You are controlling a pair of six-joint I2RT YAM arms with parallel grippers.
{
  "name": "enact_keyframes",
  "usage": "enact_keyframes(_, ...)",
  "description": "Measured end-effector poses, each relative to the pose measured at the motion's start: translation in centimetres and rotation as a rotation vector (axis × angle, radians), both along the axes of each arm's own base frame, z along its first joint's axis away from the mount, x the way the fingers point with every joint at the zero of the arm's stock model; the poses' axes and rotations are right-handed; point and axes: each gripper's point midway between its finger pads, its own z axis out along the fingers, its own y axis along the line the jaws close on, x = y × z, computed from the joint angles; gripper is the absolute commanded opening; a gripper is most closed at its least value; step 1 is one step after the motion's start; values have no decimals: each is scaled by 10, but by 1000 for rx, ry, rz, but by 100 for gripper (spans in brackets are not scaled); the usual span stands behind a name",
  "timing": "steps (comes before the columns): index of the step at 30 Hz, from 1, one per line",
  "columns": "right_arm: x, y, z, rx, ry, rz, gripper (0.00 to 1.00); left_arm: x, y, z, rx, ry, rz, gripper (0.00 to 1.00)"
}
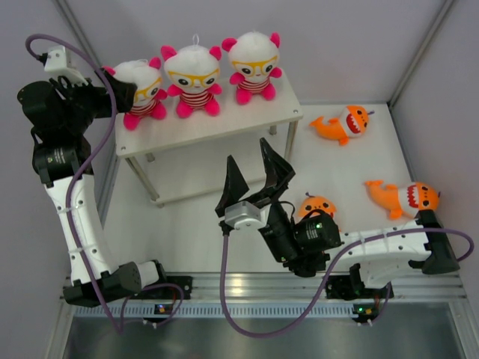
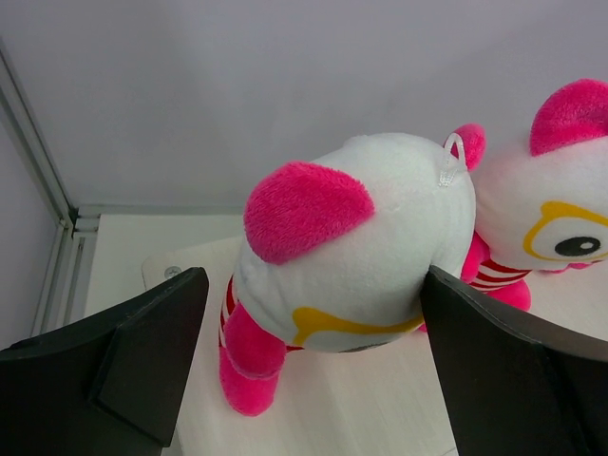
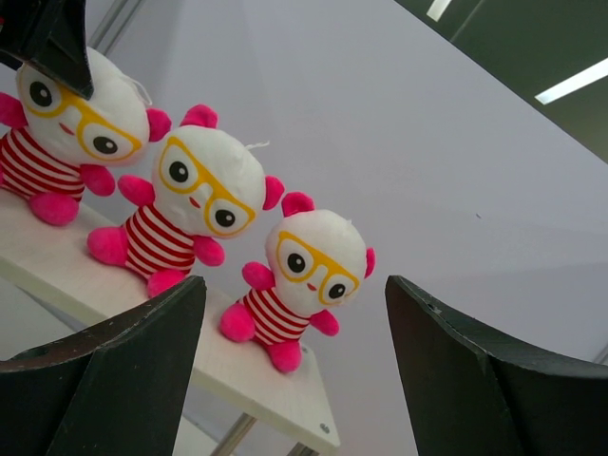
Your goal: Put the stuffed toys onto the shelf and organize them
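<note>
I read this as the tail end of the bear step. All three bears sit in a row on the top board of the shelf [image 1: 224, 126]: the left bear [image 1: 141, 91], the middle bear [image 1: 193, 81] and the right bear [image 1: 254, 66], shoulder to shoulder and facing forward.

My left gripper [image 2: 313, 285] straddles the head of the left bear, jaws spread wide. In the left wrist view one finger stands clear of the plush, while the other seems to brush its cheek. Nothing is pinched, and the bear rests on the board by its own weight.

My right gripper [image 1: 254, 179] hangs over the table in front of the shelf, jaws apart and empty, with the bear row in its wrist camera.

The three orange sharks lie on the table, none shelved yet. The near shark [image 1: 318, 206] is just behind the right wrist and partly hidden by it. The side shark [image 1: 404, 196] lies to the right, and the far shark [image 1: 343, 123] lies just past the shelf's right end.

Next I want to draw the left arm straight back off the bear so the touching finger does not tip it into its neighbour. After that the sharks are the job, and I judge the near shark the easiest first pick for the right arm, though it calls for pulling the wrist back over it
</note>
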Motion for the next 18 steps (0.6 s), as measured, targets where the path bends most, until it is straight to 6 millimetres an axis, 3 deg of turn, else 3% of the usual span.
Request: enact_keyframes(18,3,1,-4,-18,12,-9,77,-1,1,2,2,-5,5,98)
